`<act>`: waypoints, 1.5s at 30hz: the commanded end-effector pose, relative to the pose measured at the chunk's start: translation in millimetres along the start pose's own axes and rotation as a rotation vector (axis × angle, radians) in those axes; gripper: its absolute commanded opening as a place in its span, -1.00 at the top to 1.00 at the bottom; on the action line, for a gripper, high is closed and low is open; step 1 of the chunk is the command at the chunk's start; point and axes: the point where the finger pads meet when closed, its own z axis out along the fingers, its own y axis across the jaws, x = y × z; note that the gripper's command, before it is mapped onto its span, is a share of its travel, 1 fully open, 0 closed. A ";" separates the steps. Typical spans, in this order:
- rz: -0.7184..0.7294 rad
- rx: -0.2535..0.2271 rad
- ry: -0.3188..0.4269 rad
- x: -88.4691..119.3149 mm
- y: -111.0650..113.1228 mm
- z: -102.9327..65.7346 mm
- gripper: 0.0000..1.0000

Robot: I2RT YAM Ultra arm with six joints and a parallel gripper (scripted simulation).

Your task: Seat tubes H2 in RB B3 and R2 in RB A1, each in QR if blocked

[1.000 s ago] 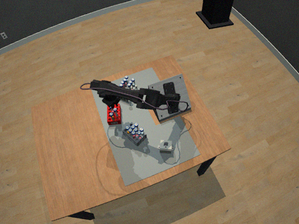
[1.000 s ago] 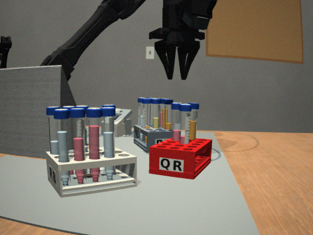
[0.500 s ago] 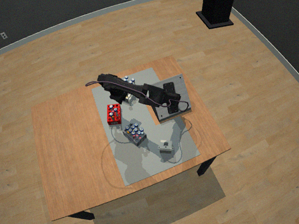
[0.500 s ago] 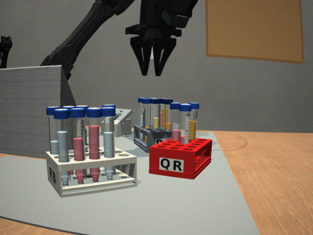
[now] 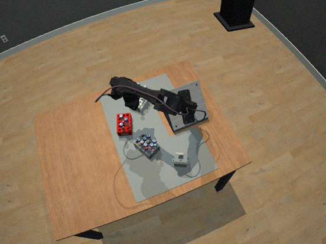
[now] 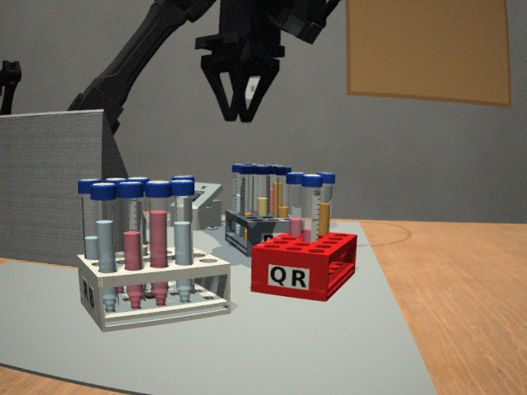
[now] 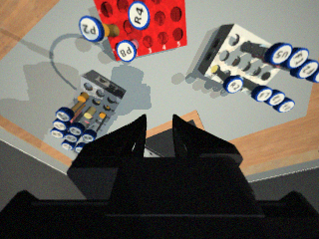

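Observation:
My gripper (image 6: pixel 237 120) (image 7: pixel 159 119) is partly open with nothing between its fingers. It hangs high above the mat, clear of all caps. The grey source rack RA (image 5: pixel 150 153) (image 6: pixel 257 234) (image 7: pixel 107 82) holds several blue-capped tubes; their labels are too small to read surely. The white destination rack RB (image 6: pixel 208 271) (image 7: pixel 226 67) holds several tubes. The tube capped R2 (image 7: pixel 233 85) stands there at the labelled end, in the row toward the arm's base. I cannot find H2 by its label. Whether each tube is fully down cannot be told.
The red rack QR (image 5: pixel 124 134) (image 6: pixel 259 276) holds three tubes, capped P2 (image 7: pixel 92 29), R4 (image 7: pixel 139 15) and P8 (image 7: pixel 126 51). A pale box (image 5: pixel 180 160) with a lamp housing stands on the mat beyond RA. The arm partly hides RB in the top view.

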 end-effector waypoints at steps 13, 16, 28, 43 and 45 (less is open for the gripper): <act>-0.517 -0.012 -0.022 -7.2 -0.4 -5.1 0.40; -0.617 -0.011 -0.022 -7.3 -0.3 -5.0 0.40; -0.950 -0.008 -0.023 -7.2 -0.1 -5.0 0.40; -1.383 -0.005 -0.025 -6.9 0.0 -5.0 0.40; -1.450 -0.003 -0.025 -7.1 0.1 -4.9 0.40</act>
